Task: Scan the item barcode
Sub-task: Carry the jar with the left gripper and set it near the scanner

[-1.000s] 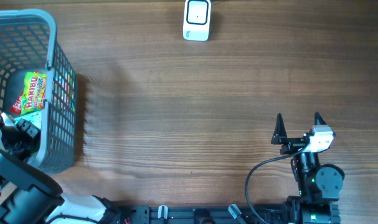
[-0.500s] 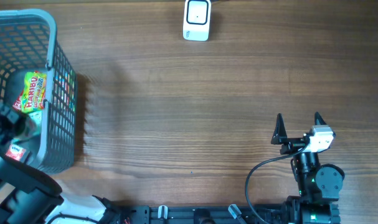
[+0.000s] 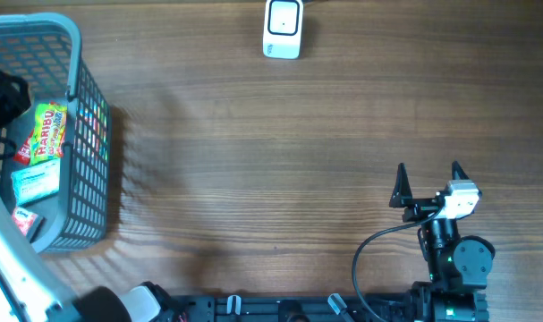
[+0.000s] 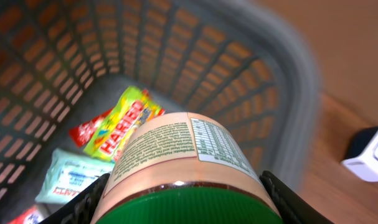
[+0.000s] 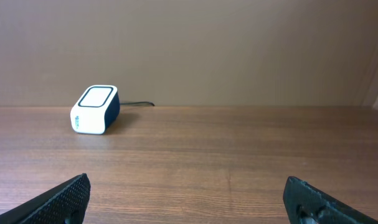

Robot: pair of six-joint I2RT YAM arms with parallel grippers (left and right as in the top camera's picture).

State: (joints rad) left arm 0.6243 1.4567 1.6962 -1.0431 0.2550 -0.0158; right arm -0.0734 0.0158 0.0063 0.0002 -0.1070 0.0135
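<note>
A jar (image 4: 176,155) with a peach label and a green lid sits between the fingers of my left gripper (image 4: 189,202), which is shut on it above the grey basket (image 4: 282,68). In the overhead view the left gripper (image 3: 4,94) is a dark shape over the basket (image 3: 78,54) at the far left, and the jar is hidden under it. The white scanner (image 3: 283,29) stands at the table's far edge, also visible in the right wrist view (image 5: 95,110). My right gripper (image 3: 428,179) rests open near the front right, holding nothing.
Inside the basket lie a Haribo bag (image 3: 47,131), a light blue packet (image 3: 34,183) and a small red and white pack (image 3: 22,219). A cable runs from the right arm's base (image 3: 369,250). Bare wood lies between basket and scanner.
My left gripper has moved from the basket's near end toward its far end with the jar, uncovering the light blue packet. The right arm has not moved.
</note>
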